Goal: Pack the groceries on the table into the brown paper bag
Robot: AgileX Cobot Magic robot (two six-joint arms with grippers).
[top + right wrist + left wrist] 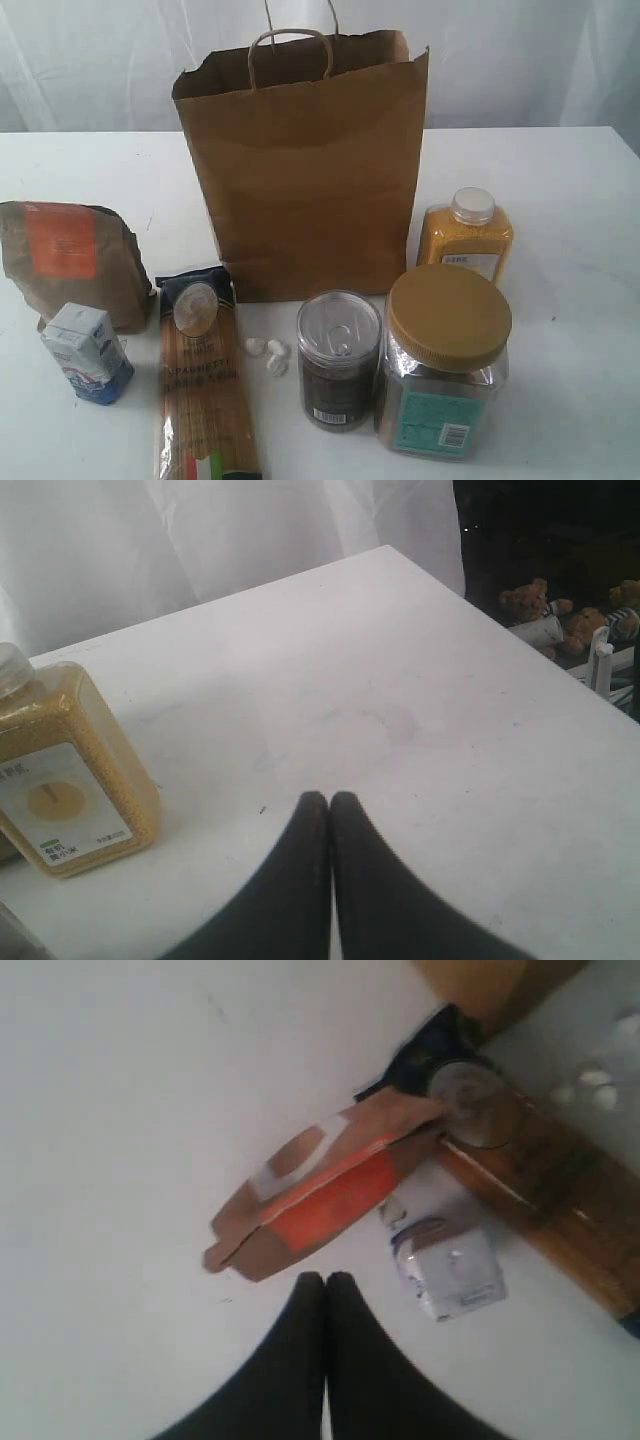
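Exterior view: brown paper bag (300,170) was seen upright and open-topped at the back of the table (560,200). Taken from the bag's base: brown pouch (70,260) at 9 o'clock, carton (87,353) at 8, just in front of the pouch, spaghetti packet (205,390) laid flat at 7, metal-lidded jar (338,360) at 6, gold-lidded jar (443,365) at 5, spice bottle (466,240) at 3. A few white lumps (268,352) were noted between packet and metal-lidded jar.

Left wrist view: left tool (326,1280) was clenched, nothing held, above bare table near the brown pouch (320,1195). Carton (450,1270) and spaghetti packet (540,1190) were seen just beside the pouch.

Right wrist view: right tool (329,798) was clenched, nothing held, over bare table. Spice bottle (70,770) was seen upright nearby, apart from the tool. Stuffed toys (530,600) were visible beyond the table edge.
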